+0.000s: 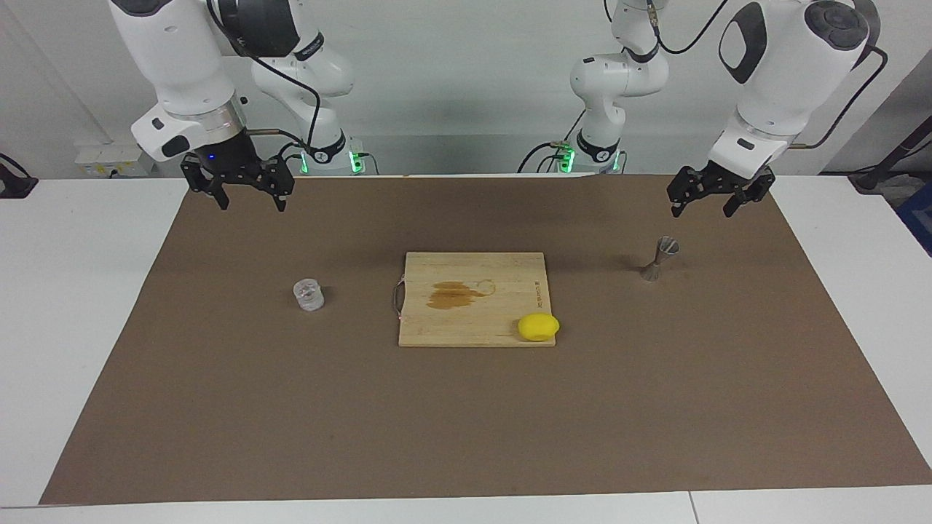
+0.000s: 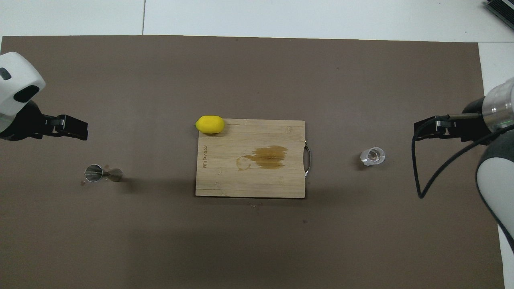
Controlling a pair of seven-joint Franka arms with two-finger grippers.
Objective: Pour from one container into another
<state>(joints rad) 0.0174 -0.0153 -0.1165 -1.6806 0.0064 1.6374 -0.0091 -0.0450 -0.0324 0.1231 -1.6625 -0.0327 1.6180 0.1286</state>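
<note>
The clear ribbed glass cup (image 1: 309, 295) stands upright on the brown mat toward the right arm's end; it also shows in the overhead view (image 2: 372, 156). The grey metal hourglass jigger (image 1: 661, 258) stands upright on the mat toward the left arm's end, and shows from above (image 2: 96, 173). My right gripper (image 1: 248, 201) (image 2: 417, 131) hangs open and empty over the mat at its own end, apart from the cup. My left gripper (image 1: 703, 206) (image 2: 82, 131) hangs open and empty over the mat, apart from the jigger.
A wooden cutting board (image 1: 437, 327) (image 2: 225, 180) with a brown wet stain lies mid-table between cup and jigger. A yellow lemon (image 1: 538, 327) sits at the board's corner farther from the robots, toward the left arm's end (image 2: 210, 124). The brown mat (image 1: 218, 407) covers most of the white table.
</note>
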